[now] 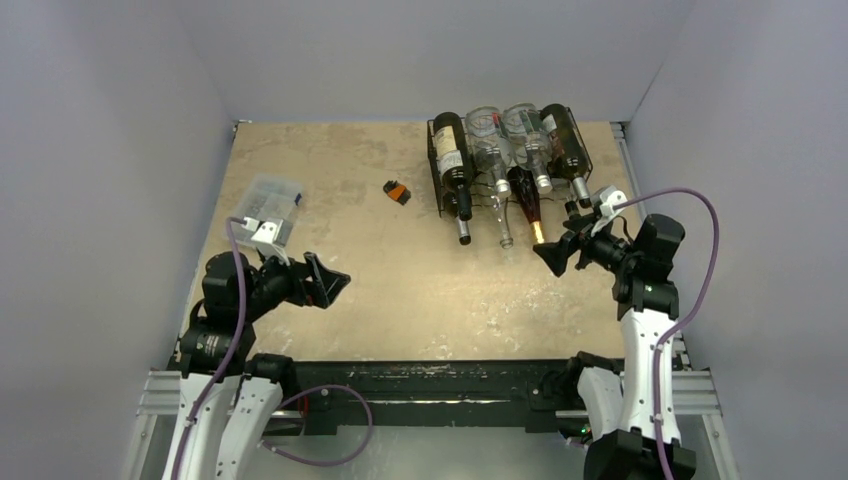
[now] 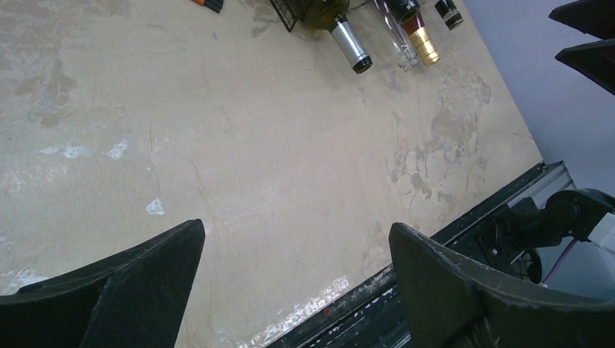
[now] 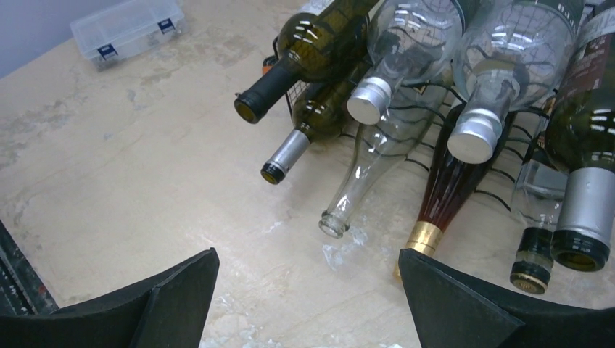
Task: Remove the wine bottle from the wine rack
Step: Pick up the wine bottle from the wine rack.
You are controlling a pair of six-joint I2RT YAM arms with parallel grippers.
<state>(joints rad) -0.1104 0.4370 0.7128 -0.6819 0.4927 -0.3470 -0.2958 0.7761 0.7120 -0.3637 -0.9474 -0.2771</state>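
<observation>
On one black wire-mesh wine rack [image 1: 436, 165], eight glass wine bottles [image 3: 319, 43], four up top and four below, all lying down, necks poking toward the arms. Just in front of the rack, one right claw [image 1: 553, 256], jaws wide apart, holding nothing; far left of the rack, one left claw [image 1: 335, 285], just the same. Near the rack's left side, one small orange-and-black thing [image 1: 398, 191]; further left, one clear plastic box [image 1: 272, 200].
</observation>
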